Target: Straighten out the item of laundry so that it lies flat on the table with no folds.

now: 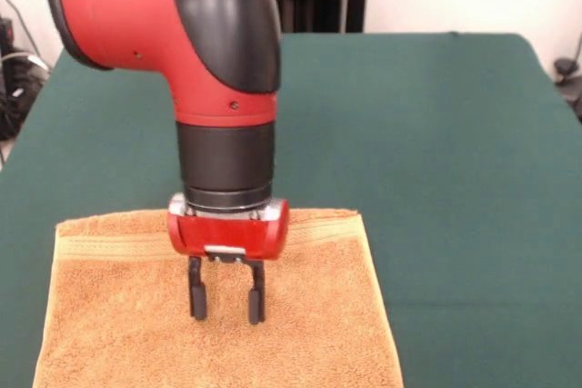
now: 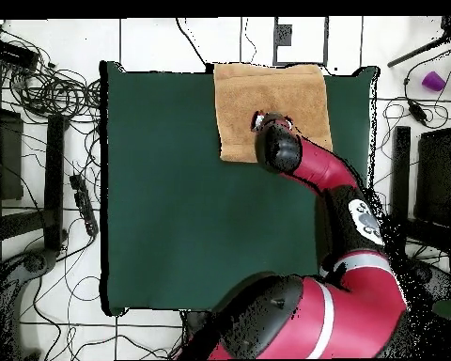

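The orange-tan towel (image 1: 300,315) lies spread on the dark green table (image 1: 436,152) at the front left of the front view, its woven band along the far edge. In the overhead view the towel (image 2: 267,94) lies at the table's top edge. My gripper (image 1: 226,302) points down at a tilt over the towel's middle, a little behind its centre. Its two black fingers (image 1: 197,295) are apart and hold nothing, with tips at or just above the cloth. In the overhead view the gripper shows just beyond the arm's wrist.
The red and black arm (image 2: 323,179) reaches across the table's right side in the overhead view. Cables and stands (image 2: 60,188) lie on the floor around the table (image 2: 163,188). A purple object (image 2: 434,81) sits on the floor at the upper right.
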`<action>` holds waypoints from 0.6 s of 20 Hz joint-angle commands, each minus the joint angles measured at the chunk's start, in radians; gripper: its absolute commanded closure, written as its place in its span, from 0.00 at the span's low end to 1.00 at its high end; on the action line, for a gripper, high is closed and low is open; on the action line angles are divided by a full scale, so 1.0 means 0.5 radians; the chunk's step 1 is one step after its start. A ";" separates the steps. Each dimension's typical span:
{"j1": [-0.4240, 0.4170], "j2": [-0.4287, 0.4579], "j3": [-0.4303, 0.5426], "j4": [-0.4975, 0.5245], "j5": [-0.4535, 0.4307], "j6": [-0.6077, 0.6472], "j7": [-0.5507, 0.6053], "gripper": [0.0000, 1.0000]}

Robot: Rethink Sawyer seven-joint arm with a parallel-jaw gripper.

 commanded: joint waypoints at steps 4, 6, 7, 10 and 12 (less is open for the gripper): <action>0.217 0.161 0.107 0.255 -0.111 -0.237 0.383 0.00; 0.255 0.177 0.057 0.222 -0.094 -0.187 0.372 0.00; 0.276 0.187 0.031 0.204 -0.082 -0.152 0.360 0.00; 0.327 0.206 -0.035 0.164 -0.055 -0.063 0.332 0.00; 0.319 0.207 -0.023 0.188 -0.066 -0.091 0.332 0.00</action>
